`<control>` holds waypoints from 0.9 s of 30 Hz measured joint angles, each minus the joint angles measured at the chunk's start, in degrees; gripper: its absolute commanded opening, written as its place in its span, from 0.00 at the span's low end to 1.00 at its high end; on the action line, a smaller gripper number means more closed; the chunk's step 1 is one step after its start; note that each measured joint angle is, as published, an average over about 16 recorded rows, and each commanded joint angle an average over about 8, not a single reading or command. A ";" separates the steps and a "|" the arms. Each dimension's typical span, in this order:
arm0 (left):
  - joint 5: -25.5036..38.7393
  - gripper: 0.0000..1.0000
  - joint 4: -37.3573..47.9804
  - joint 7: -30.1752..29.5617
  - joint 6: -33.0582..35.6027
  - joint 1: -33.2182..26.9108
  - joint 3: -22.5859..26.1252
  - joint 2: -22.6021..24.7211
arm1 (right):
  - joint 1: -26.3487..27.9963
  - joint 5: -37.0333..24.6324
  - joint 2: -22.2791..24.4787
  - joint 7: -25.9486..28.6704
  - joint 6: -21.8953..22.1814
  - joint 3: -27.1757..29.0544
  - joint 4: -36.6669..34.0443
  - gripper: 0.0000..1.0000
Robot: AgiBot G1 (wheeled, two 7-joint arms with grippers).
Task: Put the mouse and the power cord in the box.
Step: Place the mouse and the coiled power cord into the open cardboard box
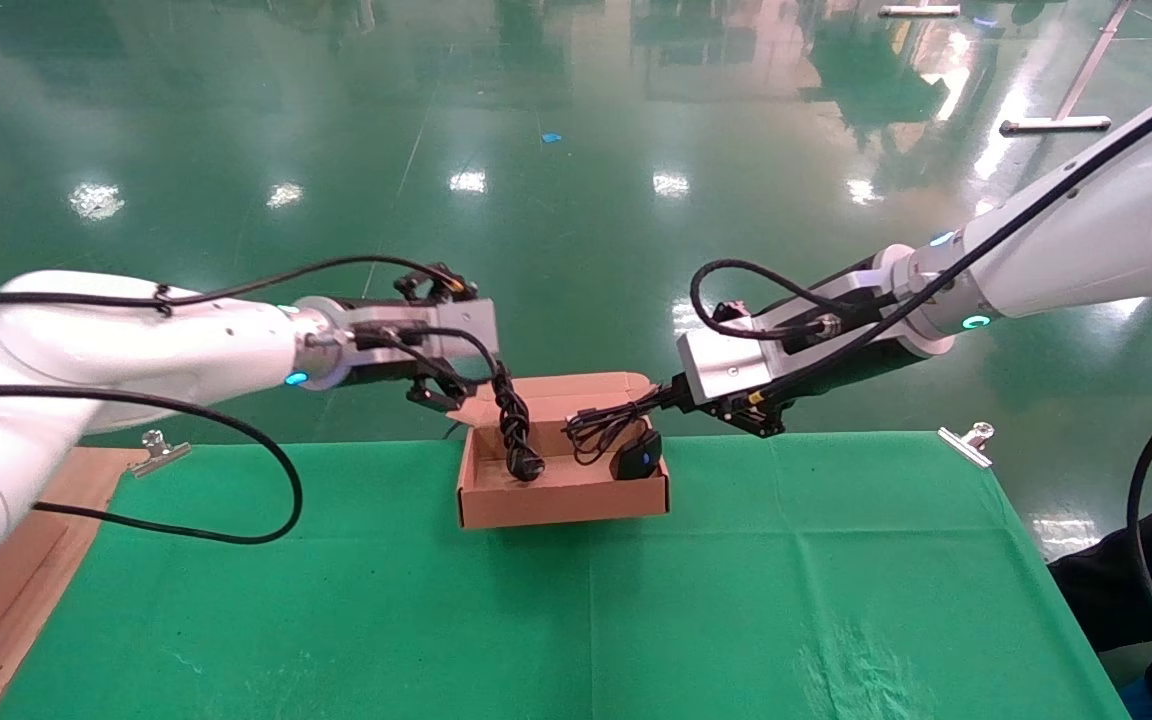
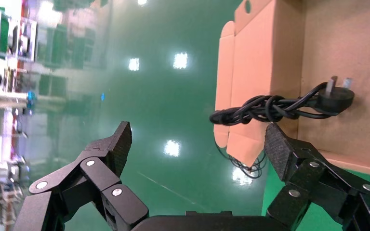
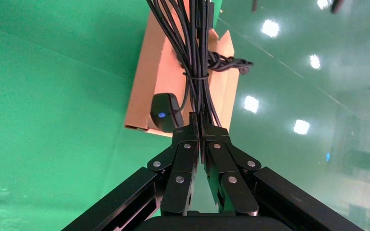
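The brown box [image 1: 561, 503] stands open at the table's far edge. Inside it, by the right wall, is the black mouse [image 1: 636, 457], with a blue mark showing on it [image 3: 165, 111]. Its thin cable bundle [image 1: 601, 422] rises to my right gripper [image 1: 671, 394], which is shut on it [image 3: 200, 122] just above the box's right side. The twisted power cord [image 1: 514, 425] lies in the box's left part, plug [image 2: 337, 96] on the floor and its other end over the back wall. My left gripper [image 1: 466, 350] hovers open behind the box's left corner, holding nothing [image 2: 200, 144].
A green cloth [image 1: 576, 610] covers the table, held by metal clips [image 1: 158, 448] [image 1: 968, 442] at the far corners. A bare wooden strip [image 1: 6, 600] runs along the left edge. The box's lid flap [image 2: 250, 72] hangs over the shiny green floor beyond.
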 measured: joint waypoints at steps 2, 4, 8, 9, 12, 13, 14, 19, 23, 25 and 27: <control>-0.80 1.00 1.02 0.69 0.52 -0.42 -0.51 -0.25 | -0.18 0.02 0.01 0.15 -0.29 -0.04 0.13 0.00; -1.61 1.00 2.00 1.30 1.03 -0.82 -1.04 -0.53 | -0.38 0.04 0.03 0.27 -0.60 -0.08 0.23 0.00; -3.10 1.00 3.81 2.43 2.09 -1.56 -2.07 -1.15 | -0.82 0.06 0.07 0.48 -1.16 -0.18 0.35 0.00; -3.41 1.00 4.20 2.73 2.35 -1.74 -2.29 -1.31 | -0.93 0.06 0.08 0.53 -1.28 -0.21 0.36 0.00; -4.20 1.00 5.26 3.69 3.12 -2.21 -2.85 -1.81 | -1.26 0.08 0.10 0.67 -1.64 -0.28 0.41 0.00; -4.43 1.00 5.57 4.00 3.36 -2.34 -3.02 -1.97 | -1.36 0.07 0.10 0.70 -1.75 -0.31 0.43 0.00; -4.64 1.00 5.86 4.30 3.60 -2.46 -3.17 -2.13 | -1.46 0.06 0.10 0.73 -1.85 -0.34 0.46 0.00; -5.53 1.00 7.11 5.53 4.76 -2.96 -3.82 -2.87 | -1.97 0.02 0.08 0.89 -2.29 -0.51 0.63 0.00; -6.08 1.00 7.82 6.25 5.73 -3.34 -4.22 -3.44 | -2.40 -0.03 0.04 1.00 -2.56 -0.66 0.86 0.00; -6.34 1.00 8.11 6.54 6.20 -3.57 -4.40 -3.75 | -2.62 -0.05 0.01 1.07 -2.67 -0.74 0.99 0.00; -6.59 1.00 8.37 6.77 6.66 -3.84 -4.58 -4.09 | -2.84 -0.06 -0.01 1.15 -2.75 -0.81 1.12 0.00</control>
